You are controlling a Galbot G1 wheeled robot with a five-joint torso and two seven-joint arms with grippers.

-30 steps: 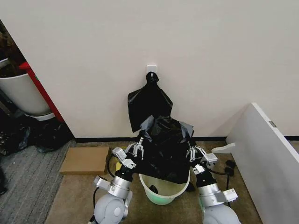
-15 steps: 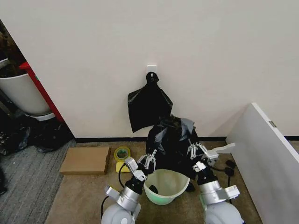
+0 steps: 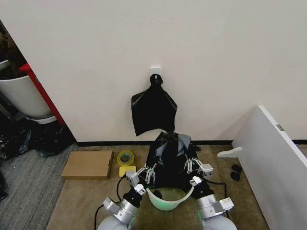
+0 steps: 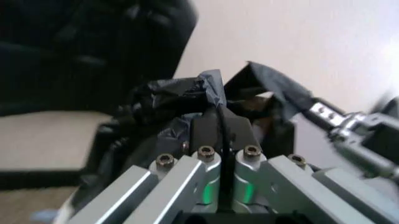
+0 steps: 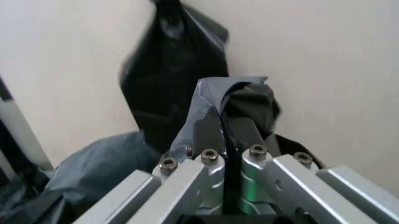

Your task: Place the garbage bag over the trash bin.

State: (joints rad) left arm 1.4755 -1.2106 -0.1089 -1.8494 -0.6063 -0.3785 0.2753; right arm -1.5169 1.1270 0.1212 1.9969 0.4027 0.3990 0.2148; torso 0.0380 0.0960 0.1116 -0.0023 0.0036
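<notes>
Counted items — my two hands, left hand [image 3: 148, 173] and right hand [image 3: 190, 166]; one garbage bag [image 3: 169, 158] pinched between them; one trash bin [image 3: 169, 199]; one hanging bunch of bags [image 3: 152, 109]; one tape roll [image 3: 125, 157]; one cardboard sheet [image 3: 87, 164].

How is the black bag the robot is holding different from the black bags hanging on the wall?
The garbage bag sits low, just behind and above the trash bin; the bunch of bags hangs higher, from a white wall hook.
The garbage bag is pinched by the left gripper and right gripper; nothing touches the hanging bunch.
The garbage bag looks crumpled, with greyish folds; the bunch drapes flat from one gathered point.
Both are thin, glossy black plastic.
</notes>
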